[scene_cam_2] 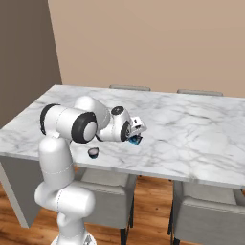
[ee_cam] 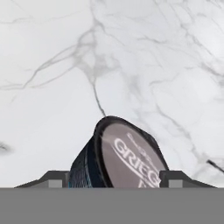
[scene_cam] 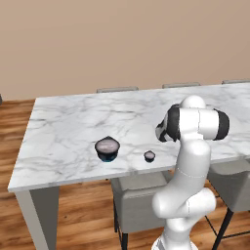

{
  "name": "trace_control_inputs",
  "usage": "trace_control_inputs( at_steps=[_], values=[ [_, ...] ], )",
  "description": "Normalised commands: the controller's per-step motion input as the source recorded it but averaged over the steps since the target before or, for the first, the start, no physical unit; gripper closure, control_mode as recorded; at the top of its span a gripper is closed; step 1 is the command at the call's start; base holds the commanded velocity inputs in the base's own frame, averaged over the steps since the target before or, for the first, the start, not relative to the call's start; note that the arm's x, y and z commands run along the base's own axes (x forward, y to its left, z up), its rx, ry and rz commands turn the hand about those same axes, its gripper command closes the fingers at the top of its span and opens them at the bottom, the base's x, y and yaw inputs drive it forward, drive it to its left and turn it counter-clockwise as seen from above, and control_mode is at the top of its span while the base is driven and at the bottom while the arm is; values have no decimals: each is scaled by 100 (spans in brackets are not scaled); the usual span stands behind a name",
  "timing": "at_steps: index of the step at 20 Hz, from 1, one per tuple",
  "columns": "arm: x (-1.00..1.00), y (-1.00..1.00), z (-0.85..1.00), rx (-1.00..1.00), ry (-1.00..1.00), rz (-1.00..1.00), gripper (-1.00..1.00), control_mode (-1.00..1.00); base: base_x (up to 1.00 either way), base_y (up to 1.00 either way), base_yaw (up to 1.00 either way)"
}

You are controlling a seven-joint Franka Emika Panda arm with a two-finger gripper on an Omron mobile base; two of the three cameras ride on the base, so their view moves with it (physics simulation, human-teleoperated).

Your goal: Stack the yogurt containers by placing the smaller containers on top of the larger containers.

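Marble tabletop (scene_cam: 68,127), white with grey veins, runs across my left base view under a beige wall (scene_cam: 122,39), with wooden floor (scene_cam: 10,146) at the left edge and a grey chair (scene_cam: 139,200) tucked under the near edge. Left of centre in that frame I see the large cup (scene_cam: 107,148) standing upright, pale foil top up. Just to its right, apart from it and near the table's front edge, stands the tiny cup (scene_cam: 149,156). Right of that, the white arm (scene_cam: 193,146) rises from the lower right.

In my right base view the tiny cup (scene_cam_2: 93,152) shows at lower left of centre, beside the arm's elbow. The gripper (scene_cam_2: 138,134) sits in mid-frame, low over the marble, with a blue body at its tips.

Through the hand view, the medium cup (ee_cam: 127,157) lies tilted at the bottom centre, its printed foil lid facing me. Both fingertips (ee_cam: 54,179) press its sides: the jaws are narrowed onto it.
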Motion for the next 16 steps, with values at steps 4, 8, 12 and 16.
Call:
trace_control_inputs(
  at_steps=[4, 8, 12, 16],
  values=[
    [0, 0, 0, 0, 0, 0, 100, -100, 0, 0, 0],
    [0, 0, 0, 0, -1, 0, 100, -100, 0, 0, 0],
    [-12, 0, 19, 0, -8, 0, 100, -100, 0, 0, 0],
    [-24, 0, 37, -3, -13, 2, 100, -100, 0, 0, 0]
  ],
)
